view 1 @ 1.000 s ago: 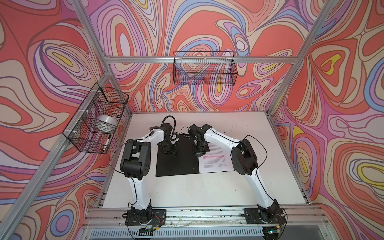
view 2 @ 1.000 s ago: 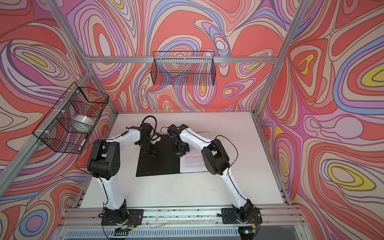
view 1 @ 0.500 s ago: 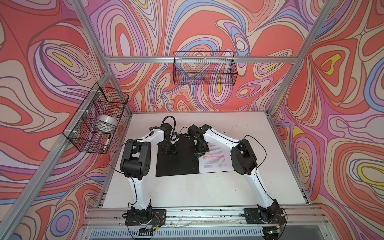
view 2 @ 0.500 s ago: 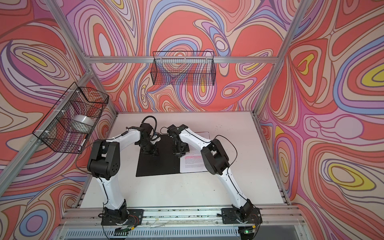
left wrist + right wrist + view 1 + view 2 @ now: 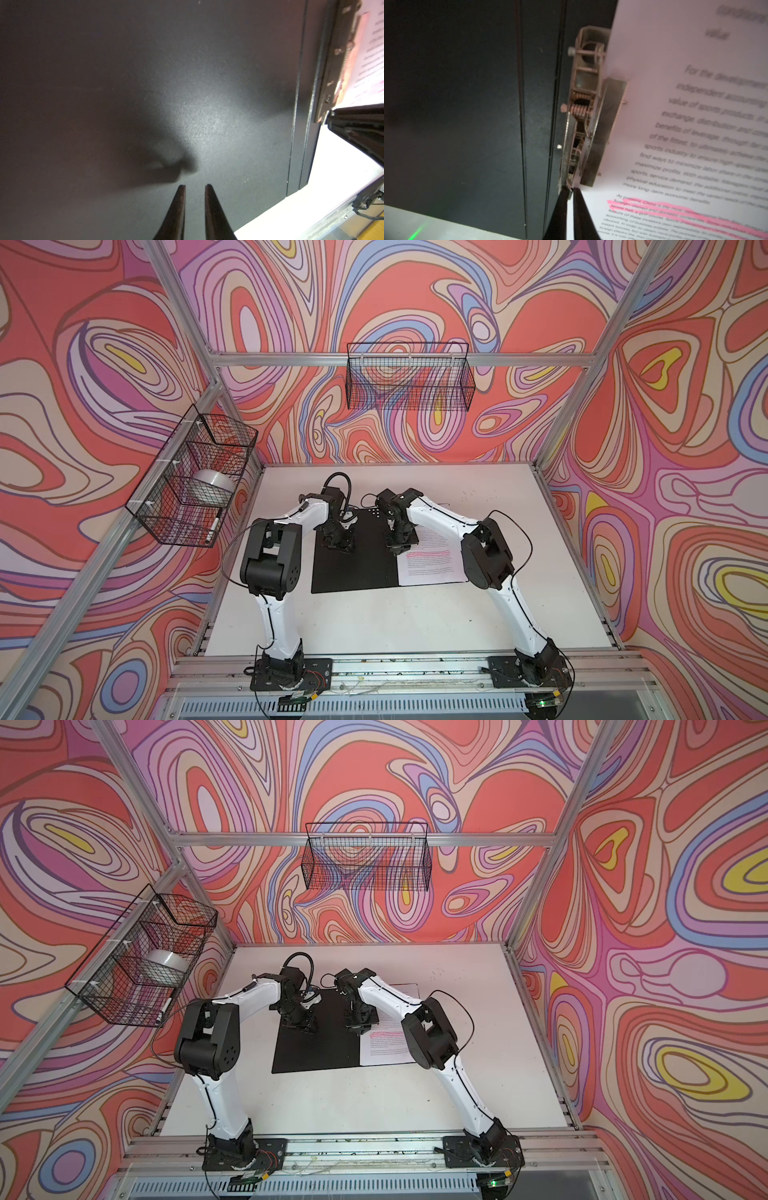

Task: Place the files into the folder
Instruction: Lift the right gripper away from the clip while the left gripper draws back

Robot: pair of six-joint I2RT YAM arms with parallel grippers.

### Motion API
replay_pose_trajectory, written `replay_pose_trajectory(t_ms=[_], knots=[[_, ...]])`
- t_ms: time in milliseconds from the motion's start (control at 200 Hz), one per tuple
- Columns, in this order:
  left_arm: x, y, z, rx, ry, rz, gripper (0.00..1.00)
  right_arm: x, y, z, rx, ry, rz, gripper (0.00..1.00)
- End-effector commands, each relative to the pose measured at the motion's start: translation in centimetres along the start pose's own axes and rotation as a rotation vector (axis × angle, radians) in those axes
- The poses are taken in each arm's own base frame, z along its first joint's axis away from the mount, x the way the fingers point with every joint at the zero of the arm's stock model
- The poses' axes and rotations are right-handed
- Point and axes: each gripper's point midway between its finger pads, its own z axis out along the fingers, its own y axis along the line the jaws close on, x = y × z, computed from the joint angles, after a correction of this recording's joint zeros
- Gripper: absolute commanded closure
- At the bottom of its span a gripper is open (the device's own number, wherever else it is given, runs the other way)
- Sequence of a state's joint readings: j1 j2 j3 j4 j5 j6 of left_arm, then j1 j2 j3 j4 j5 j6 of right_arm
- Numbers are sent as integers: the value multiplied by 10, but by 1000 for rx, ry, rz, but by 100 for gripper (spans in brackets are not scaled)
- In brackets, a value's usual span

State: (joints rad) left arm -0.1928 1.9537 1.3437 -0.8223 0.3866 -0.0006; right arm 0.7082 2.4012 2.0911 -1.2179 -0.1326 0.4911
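The folder [image 5: 357, 568] [image 5: 316, 1052] lies open and flat on the table, black inside up. The files [image 5: 428, 568] [image 5: 382, 1048], white printed sheets with a pink highlighted band, rest on its right half, their edge under the metal spine clip [image 5: 591, 116]. My right gripper [image 5: 398, 547] [image 5: 570, 189] points down, shut, its tips touching the end of the clip's lever; whether it pinches it is unclear. My left gripper [image 5: 340, 546] [image 5: 195, 186] stands over the bare left cover [image 5: 145, 83], its jaws a narrow gap apart with nothing between them.
The white table [image 5: 374, 622] extends around the folder. A wire basket [image 5: 195, 481] holding a tape roll hangs on the left wall. Another wire basket [image 5: 409, 377] hangs on the back wall. Aluminium rails [image 5: 415, 659] run along the front edge.
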Motion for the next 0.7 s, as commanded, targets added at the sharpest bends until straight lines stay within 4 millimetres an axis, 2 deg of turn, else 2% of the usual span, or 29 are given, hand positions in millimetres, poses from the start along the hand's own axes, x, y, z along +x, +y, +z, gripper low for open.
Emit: replay_pose_trajectory(t_ms=[0,145,300,386,441,496,611,691], knots=[[3,-3,-11,15,-9,11,80,11,-20,26,89,77,24,90],[-4,-8,-34,10,-59,63,74,2,-14,4,74,30,35,86],[-13,-11,-76,-47,-123,140,63,-13,-5,-27,47,-59,37,82],[-17,-9,-96,-73,-156,158,51,-21,1,-44,20,-116,33,79],[-16,-6,-105,-82,-168,146,39,-26,4,-55,5,-154,35,78],[-13,-3,-109,-81,-163,121,32,-31,8,-67,-14,-195,38,76],[1,7,-105,-78,-120,73,27,-40,15,-97,-72,-287,47,72],[12,20,-99,-92,-91,28,24,-46,14,-121,-107,-353,68,69]])
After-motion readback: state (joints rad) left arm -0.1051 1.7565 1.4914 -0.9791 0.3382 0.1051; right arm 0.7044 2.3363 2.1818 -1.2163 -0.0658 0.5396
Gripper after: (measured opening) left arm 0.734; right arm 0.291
